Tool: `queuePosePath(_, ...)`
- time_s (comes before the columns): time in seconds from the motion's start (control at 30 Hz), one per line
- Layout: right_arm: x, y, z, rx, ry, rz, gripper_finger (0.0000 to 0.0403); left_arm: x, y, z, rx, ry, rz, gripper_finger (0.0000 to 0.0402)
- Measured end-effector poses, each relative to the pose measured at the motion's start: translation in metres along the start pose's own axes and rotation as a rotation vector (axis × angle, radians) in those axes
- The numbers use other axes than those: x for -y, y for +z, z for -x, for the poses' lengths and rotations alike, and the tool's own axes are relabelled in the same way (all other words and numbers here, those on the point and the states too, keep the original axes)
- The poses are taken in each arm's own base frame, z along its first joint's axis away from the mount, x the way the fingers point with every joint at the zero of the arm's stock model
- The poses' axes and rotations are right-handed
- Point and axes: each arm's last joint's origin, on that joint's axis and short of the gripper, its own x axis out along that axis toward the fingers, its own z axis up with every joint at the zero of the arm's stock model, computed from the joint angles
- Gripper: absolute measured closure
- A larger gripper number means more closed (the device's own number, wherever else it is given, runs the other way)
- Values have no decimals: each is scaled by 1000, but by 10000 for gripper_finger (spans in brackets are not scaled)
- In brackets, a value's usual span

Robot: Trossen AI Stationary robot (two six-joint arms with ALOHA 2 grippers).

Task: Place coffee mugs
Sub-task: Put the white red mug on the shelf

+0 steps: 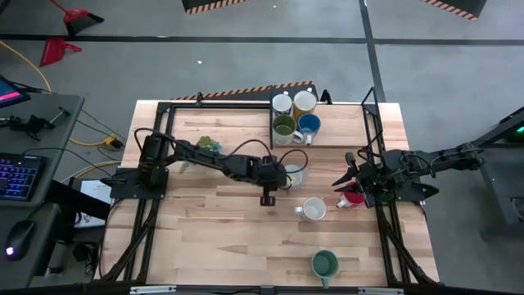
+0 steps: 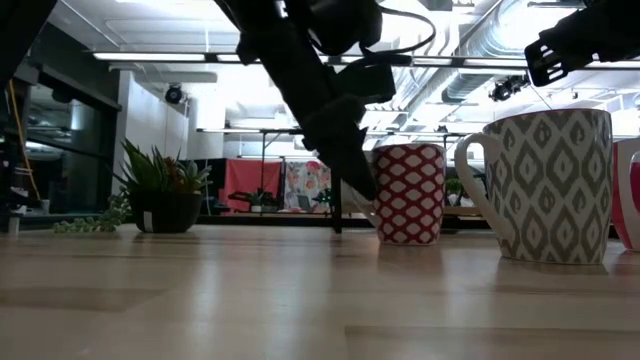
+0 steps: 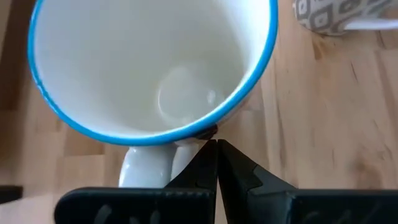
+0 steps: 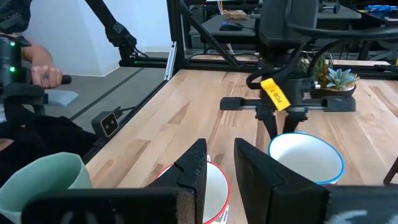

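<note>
Left gripper (image 1: 282,176) is at mid-table, fingers pressed together with no gap, just at the rim of a blue-rimmed mug (image 3: 155,62). That mug has a white inside, and its white handle (image 3: 146,168) sits just beside the fingertips. In the low view this arm's dark links cross in front of a red-and-white patterned mug (image 2: 408,192).

Right gripper (image 1: 350,179) is near the table's right edge, over a red-rimmed mug (image 4: 211,186). One finger (image 4: 194,163) sits over the mug's opening near its rim, the other finger (image 4: 258,167) is outside it; jaws partly apart. Whether they actually pinch the wall I cannot tell.

Other mugs: a grey-and-white patterned mug (image 1: 314,209) stands free just toward the front edge from the two grippers. A pale green mug (image 1: 324,264) stands alone near the front edge. Four mugs stand together on a tray (image 1: 344,135) at the back edge: white mug (image 1: 282,104), cream mug (image 1: 304,102), olive mug (image 1: 284,126), blue mug (image 1: 309,124).

Surroundings: a small potted plant (image 2: 160,190) stands on the table (image 1: 205,238) toward the back-left, beside the left arm's base. A black frame (image 1: 246,97) runs along the back edge and down both sides. In the right wrist view a person's hand (image 4: 43,74) shows beyond the table, holding a dark device.
</note>
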Motion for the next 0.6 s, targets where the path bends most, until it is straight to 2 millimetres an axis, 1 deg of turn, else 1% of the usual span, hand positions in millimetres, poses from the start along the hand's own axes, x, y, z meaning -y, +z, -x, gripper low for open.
queuePosePath(0.33, 0, 0, 0, 0, 0, 0, 339, -7, 8, 0, 86, 18, -25, 401)
queuePosePath(0.6, 0, 0, 0, 0, 0, 0, 339, -15, 10, -1, 105, 44, -35, 401)
